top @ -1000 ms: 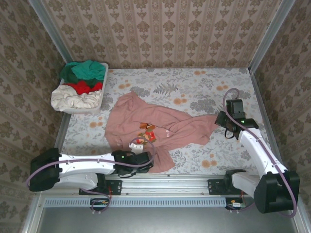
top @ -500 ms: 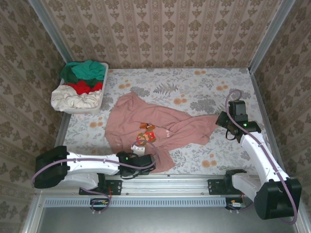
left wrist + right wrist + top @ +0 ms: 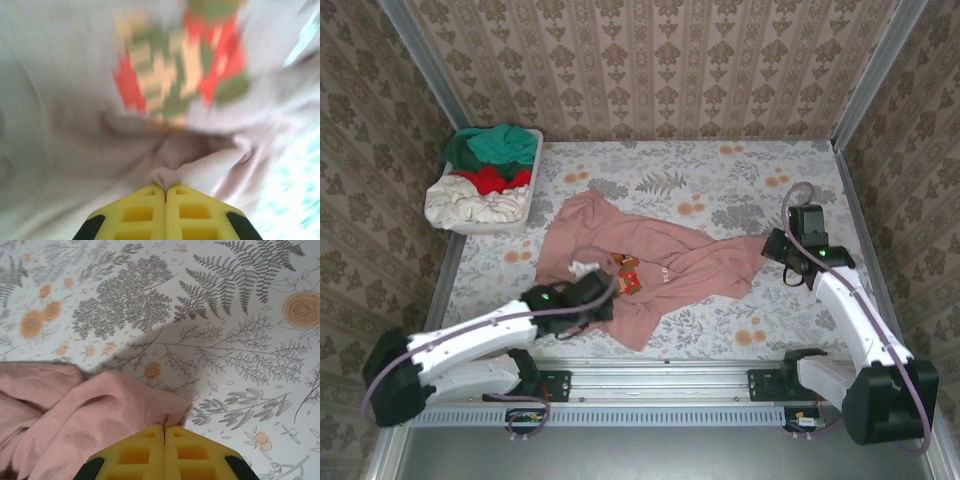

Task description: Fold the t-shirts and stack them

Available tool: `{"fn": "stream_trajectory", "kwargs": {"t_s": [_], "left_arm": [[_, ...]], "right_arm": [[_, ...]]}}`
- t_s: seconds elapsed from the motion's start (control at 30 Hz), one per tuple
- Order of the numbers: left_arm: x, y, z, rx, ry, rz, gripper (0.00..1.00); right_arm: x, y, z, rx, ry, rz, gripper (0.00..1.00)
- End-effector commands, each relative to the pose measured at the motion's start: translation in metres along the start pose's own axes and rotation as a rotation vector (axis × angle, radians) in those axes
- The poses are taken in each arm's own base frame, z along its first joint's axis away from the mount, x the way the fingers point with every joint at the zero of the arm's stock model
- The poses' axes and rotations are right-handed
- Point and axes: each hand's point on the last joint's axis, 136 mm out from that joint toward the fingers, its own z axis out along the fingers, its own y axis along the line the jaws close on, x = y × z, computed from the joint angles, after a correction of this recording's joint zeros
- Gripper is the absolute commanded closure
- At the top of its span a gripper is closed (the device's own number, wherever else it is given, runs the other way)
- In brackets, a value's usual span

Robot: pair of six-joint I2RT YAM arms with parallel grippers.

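Note:
A dusty-pink t-shirt [image 3: 650, 255] with a pixel-art print [image 3: 628, 272] lies crumpled across the middle of the floral table. My left gripper [image 3: 582, 271] is shut on a pinch of its cloth beside the print; the left wrist view has the yellow fingers [image 3: 145, 215] closed on a pink fold [image 3: 165, 176], the print [image 3: 180, 65] blurred above. My right gripper [image 3: 772, 250] is shut on the shirt's right tip; its yellow fingers [image 3: 190, 452] clamp the pink hem [image 3: 167, 412]. Teal-green [image 3: 498, 146], red [image 3: 492, 178] and cream [image 3: 472, 205] tees lie in the basket.
A white plastic laundry basket [image 3: 525, 205] stands at the back left of the table. Patterned walls close in the table on three sides. The floral tablecloth [image 3: 720, 180] lies bare behind and to the right of the shirt.
My left gripper has moved up and toward the back from the shirt's near hem, carrying pink cloth with it, so the near edge has folded over. The right gripper has barely moved.

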Motion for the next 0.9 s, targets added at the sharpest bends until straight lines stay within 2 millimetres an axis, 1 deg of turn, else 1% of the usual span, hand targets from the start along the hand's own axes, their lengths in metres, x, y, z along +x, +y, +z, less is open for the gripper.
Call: {"fn": "stream_trajectory", "kwargs": {"t_s": [0.0, 0.03, 0.07, 0.13, 0.17, 0.2, 0.23, 0.27, 0.3, 0.33, 0.37, 0.43, 0.5, 0.53, 0.57, 0.6, 0.63, 0.7, 0.73, 0.8, 0.83, 0.87], "left_arm": [[-0.034, 0.026, -0.015, -0.031, -0.033, 0.082, 1.00], [-0.046, 0.030, -0.018, -0.026, -0.046, 0.067, 1.00], [-0.057, 0.033, -0.020, -0.026, -0.058, 0.057, 1.00], [-0.078, 0.040, -0.028, -0.039, -0.086, 0.042, 1.00], [-0.086, 0.042, -0.031, -0.043, -0.097, 0.039, 1.00], [-0.096, 0.045, -0.036, -0.053, -0.113, 0.033, 1.00], [-0.103, 0.049, -0.039, -0.066, -0.125, 0.025, 1.00], [-0.110, 0.051, -0.042, -0.071, -0.136, 0.024, 1.00], [-0.114, 0.054, -0.043, -0.078, -0.140, 0.021, 1.00], [-0.119, 0.059, -0.044, -0.090, -0.146, 0.013, 1.00], [-0.122, 0.067, -0.044, -0.110, -0.148, -0.002, 1.00], [-0.129, 0.078, -0.046, -0.134, -0.153, -0.032, 1.00], [-0.131, 0.083, -0.047, -0.125, -0.158, -0.048, 1.00], [-0.132, 0.086, -0.047, -0.129, -0.160, -0.057, 1.00], [-0.132, 0.089, -0.047, -0.137, -0.162, -0.063, 1.00], [-0.132, 0.092, -0.047, -0.142, -0.162, -0.064, 1.00], [-0.131, 0.094, -0.048, -0.146, -0.159, -0.067, 1.00], [-0.131, 0.097, -0.052, -0.145, -0.164, -0.073, 1.00], [-0.130, 0.096, -0.053, -0.138, -0.170, -0.073, 1.00], [-0.127, 0.091, -0.049, -0.101, -0.167, -0.073, 1.00], [-0.124, 0.089, -0.046, -0.083, -0.157, -0.071, 1.00], [-0.122, 0.088, -0.043, -0.072, -0.149, -0.072, 1.00]], "right_arm": [[-0.037, -0.001, 0.021, 0.087, 0.001, -0.021, 1.00], [-0.049, 0.004, 0.028, 0.093, 0.009, -0.028, 1.00], [-0.061, 0.009, 0.034, 0.097, 0.009, -0.030, 0.97], [-0.090, 0.023, 0.042, 0.083, -0.028, -0.040, 0.96], [-0.100, 0.027, 0.043, 0.085, -0.034, -0.045, 0.91], [-0.106, 0.029, 0.043, 0.100, -0.014, -0.054, 0.83], [-0.110, 0.033, 0.042, 0.099, -0.001, -0.065, 0.79], [-0.109, 0.039, 0.040, 0.085, 0.011, -0.078, 0.70], [-0.102, 0.045, 0.036, 0.068, 0.026, -0.100, 0.57], [-0.091, 0.049, 0.029, 0.064, 0.037, -0.126, 0.52], [-0.078, 0.050, 0.024, 0.066, 0.044, -0.138, 0.51], [-0.048, 0.054, 0.007, 0.045, 0.019, -0.165, 0.45], [-0.018, 0.055, -0.004, 0.019, 0.013, -0.171, 0.45], [-0.001, 0.058, -0.005, -0.022, 0.017, -0.183, 0.43], [0.011, 0.053, -0.002, -0.033, 0.029, -0.173, 0.42], [0.021, 0.041, 0.003, -0.001, 0.043, -0.156, 0.41], [0.021, 0.030, 0.009, 0.022, 0.036, -0.131, 0.41], [0.019, 0.010, 0.022, 0.054, 0.070, -0.053, 0.44], [0.013, 0.008, 0.029, 0.050, 0.073, -0.033, 0.46], [-0.004, 0.012, 0.040, 0.053, 0.068, -0.021, 0.47], [-0.015, 0.020, 0.047, 0.040, 0.071, -0.022, 0.48], [-0.022, 0.026, 0.058, 0.038, 0.078, -0.031, 0.48]]}}
